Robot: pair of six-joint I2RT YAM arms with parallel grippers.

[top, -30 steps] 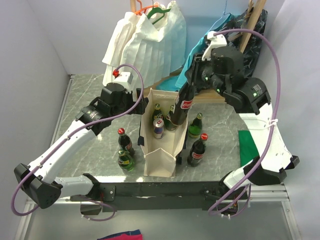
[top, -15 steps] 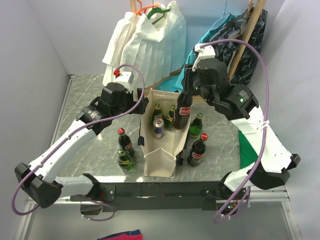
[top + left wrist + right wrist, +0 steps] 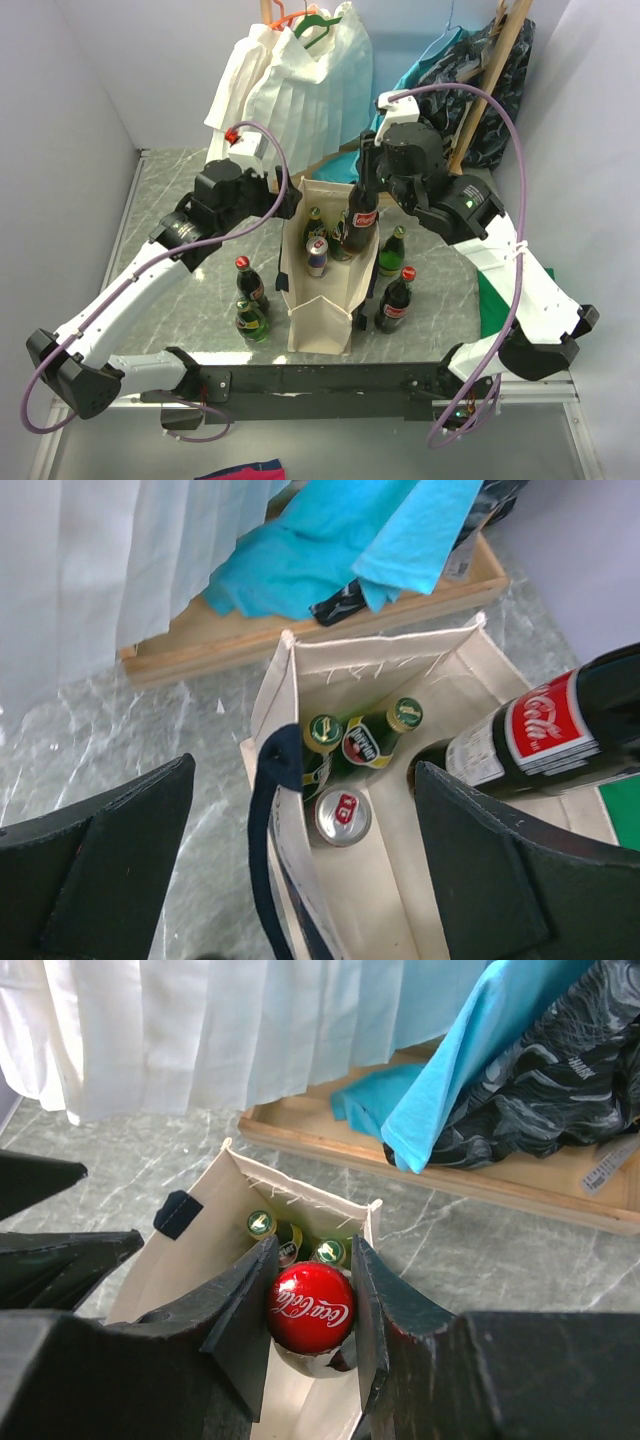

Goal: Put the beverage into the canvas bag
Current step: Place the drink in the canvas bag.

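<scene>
Now the right gripper clamps the near-upright cola bottle, base just inside the canvas bag; left gripper gapes.

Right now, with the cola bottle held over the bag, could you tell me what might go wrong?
The cola bottle hangs tilted above two green bottles and a can already in the bag; lowered, it may knock them. The right end effector pinches it only near its cap, so it might swing or slip. Its base could snag the bag's wall and tip the bag onto the bottles standing beside it.
</scene>
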